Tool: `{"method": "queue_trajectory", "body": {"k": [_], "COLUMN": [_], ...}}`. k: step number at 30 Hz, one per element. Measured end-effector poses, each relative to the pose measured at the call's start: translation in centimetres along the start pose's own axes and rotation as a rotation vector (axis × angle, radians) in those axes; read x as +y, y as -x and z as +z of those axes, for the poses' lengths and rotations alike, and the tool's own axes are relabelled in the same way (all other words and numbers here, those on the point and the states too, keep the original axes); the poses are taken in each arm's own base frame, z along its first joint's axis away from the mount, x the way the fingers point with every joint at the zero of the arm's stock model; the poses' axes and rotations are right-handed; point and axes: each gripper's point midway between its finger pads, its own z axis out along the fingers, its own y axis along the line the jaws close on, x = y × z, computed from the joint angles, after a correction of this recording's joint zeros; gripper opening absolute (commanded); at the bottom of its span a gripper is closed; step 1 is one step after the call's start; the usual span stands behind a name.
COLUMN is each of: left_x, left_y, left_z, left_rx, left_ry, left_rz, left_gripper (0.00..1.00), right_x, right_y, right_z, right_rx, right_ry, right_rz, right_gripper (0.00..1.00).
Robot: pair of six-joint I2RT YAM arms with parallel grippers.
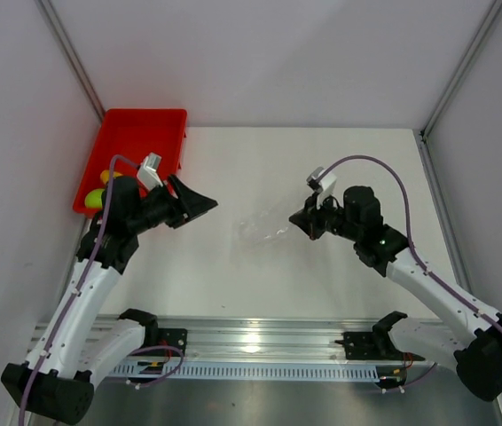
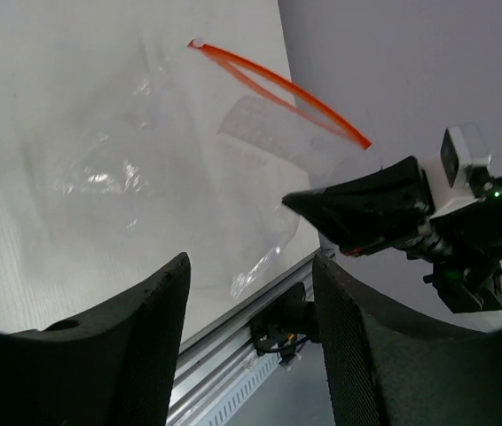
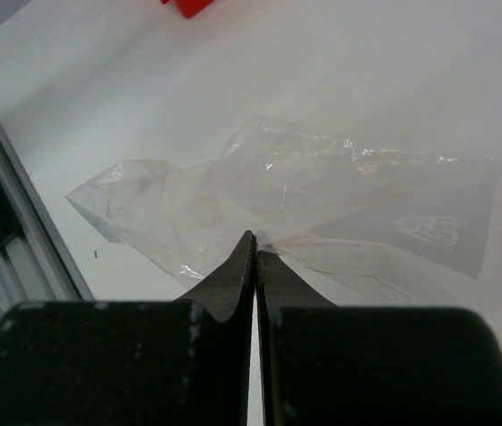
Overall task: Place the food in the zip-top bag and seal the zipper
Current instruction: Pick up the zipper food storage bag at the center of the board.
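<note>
The clear zip-top bag hangs crumpled from my right gripper above the white table between the arms. Its orange-red zipper shows in the left wrist view, with the mouth slightly parted. My right gripper is shut on the bag's edge, fingertips pinched together; it also shows in the left wrist view. My left gripper is open and empty, left of the bag, its fingers partly apart. A green fruit and a yellow-orange fruit lie in the red tray. The pinkish-orange fruit is hidden.
The red tray stands at the back left against the wall, its corner showing in the right wrist view. An aluminium rail runs along the near edge. Grey walls close in the table on the left, back and right.
</note>
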Motion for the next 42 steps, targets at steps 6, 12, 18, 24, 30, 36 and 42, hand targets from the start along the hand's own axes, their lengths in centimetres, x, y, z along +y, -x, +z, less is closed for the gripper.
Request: {"method": "queue_trajectory", "body": {"k": [6,12,18,24,30,36,42], "left_x": [-1.4,-1.1,-0.5,-0.2,-0.8,-0.2,1.4], "left_y": [1.6,1.2,-0.2,0.0,0.0,-1.2,-3.3], "left_z": [1.1,4.3,7.6,10.0,10.2,10.2,8.7], "left_rx": [0.019,0.126,0.244,0.326,0.35,0.389,0.412], "left_ry": [0.003,0.052,0.081,0.134,0.142,0.157,0.187], "left_rz": [-0.005,-0.041,-0.111,-0.187,-0.203,-0.221,-0.24], "left_gripper": [0.66,0.7,0.76,0.76,0.74,0.72,0.69], "right_x": [4.2,8.2,10.6,11.8,12.8,13.3,12.8], "right_y": [-2.1,-2.9,-1.7,-1.3,-2.6,-3.1,-3.3], "right_z": [1.2,1.9,1.5,0.7,0.7,0.7,0.7], "right_rx": [0.113,0.192,0.19,0.214,0.282,0.318,0.331], "right_ry": [0.128,0.263,0.353,0.394,0.411,0.383,0.34], "right_rz": [-0.108,-0.223,-0.31,-0.378,-0.437,-0.5,-0.539], "right_gripper": [0.0,0.0,0.0,0.0,0.0,0.0,0.0]}}
